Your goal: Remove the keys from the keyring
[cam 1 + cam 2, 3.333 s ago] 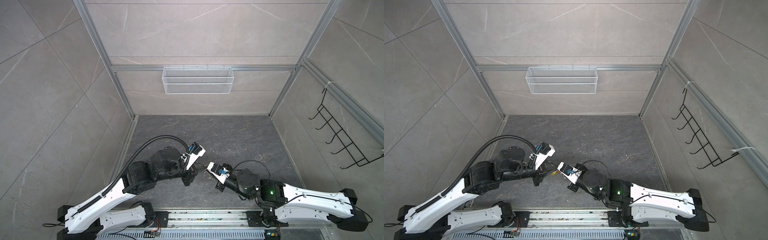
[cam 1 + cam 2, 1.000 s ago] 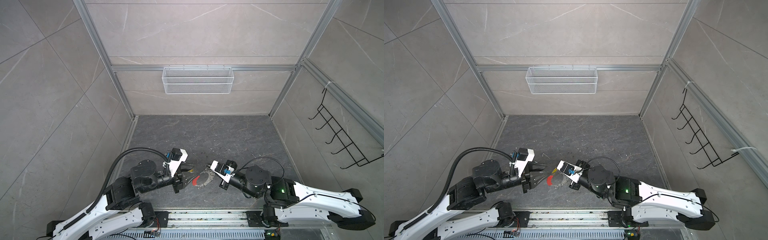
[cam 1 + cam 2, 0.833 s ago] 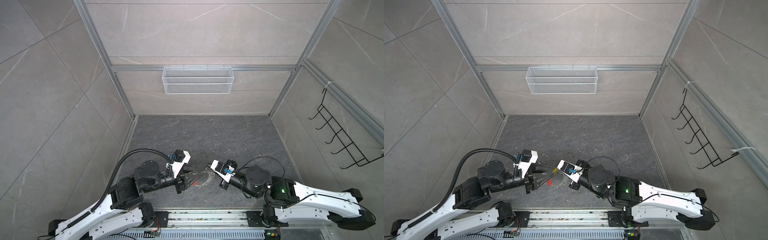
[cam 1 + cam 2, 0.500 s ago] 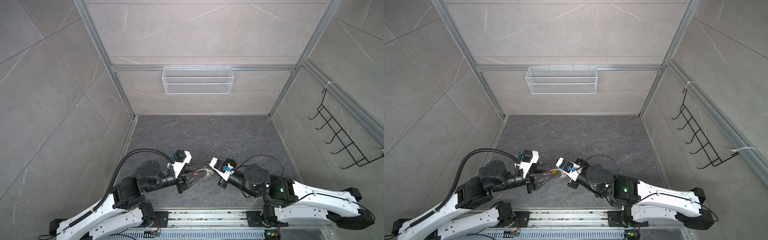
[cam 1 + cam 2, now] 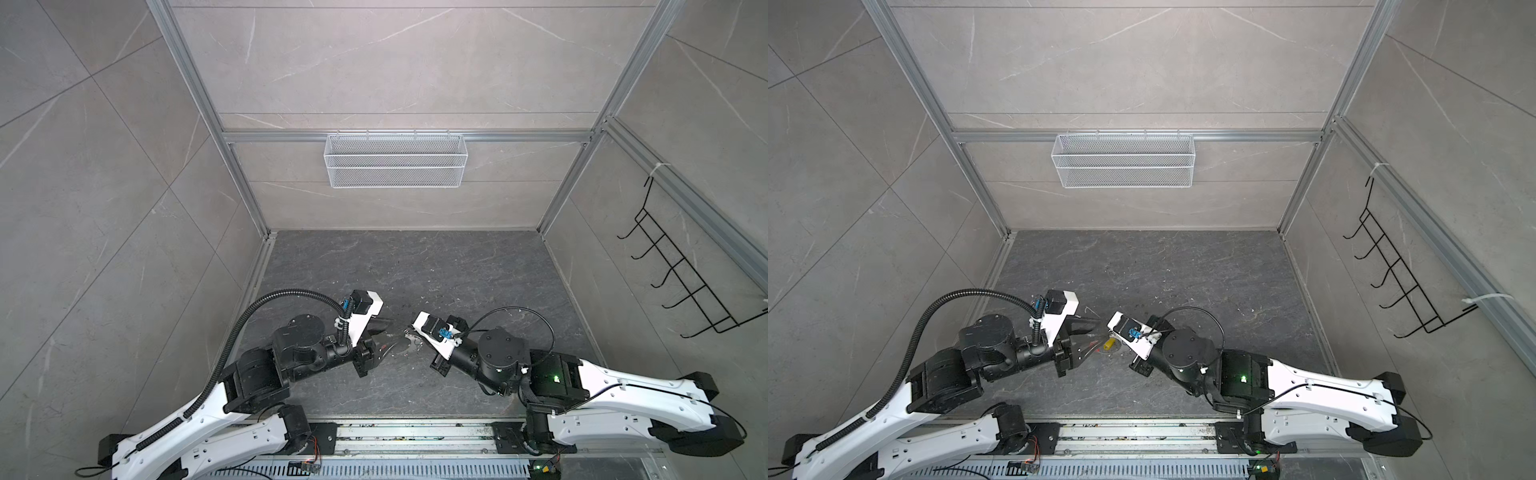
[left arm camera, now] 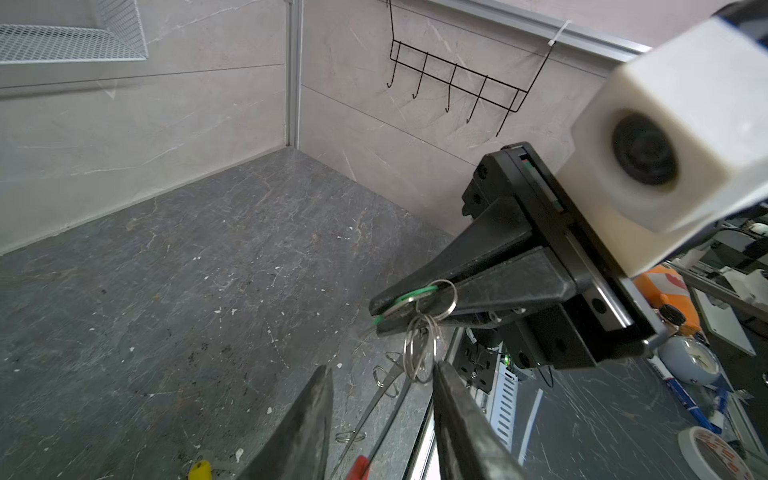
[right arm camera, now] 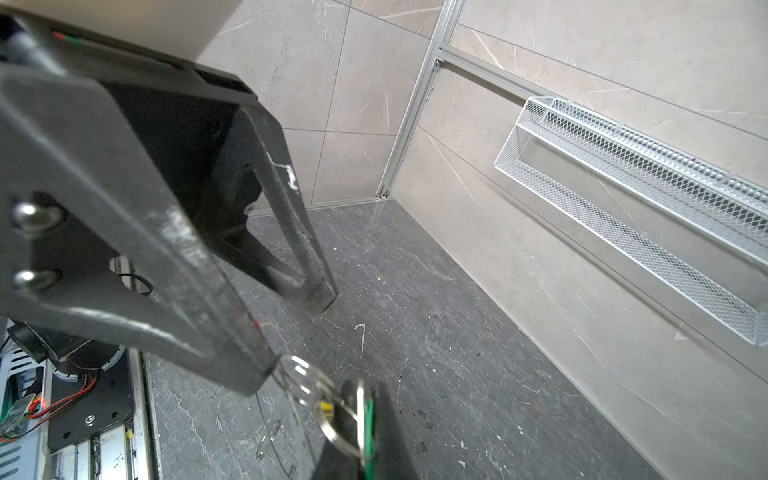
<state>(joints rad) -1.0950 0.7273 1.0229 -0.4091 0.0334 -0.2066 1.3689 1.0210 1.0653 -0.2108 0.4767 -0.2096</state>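
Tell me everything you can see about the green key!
The green key is mostly hidden: only the thin edge of its green plastic tag shows, pinched between the shut jaws of the right tool, held up off the floor. Small silver split rings dangle from it, and one finger of the open left tool sits right beside those rings.

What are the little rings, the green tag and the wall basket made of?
Rings: likely steel wire, polished; they glint silver.
Green tag: probably plastic, smooth and evenly coloured, though only its edge shows.
Basket: metal mesh with a white coating, judging by its fine lattice and stiff rim.
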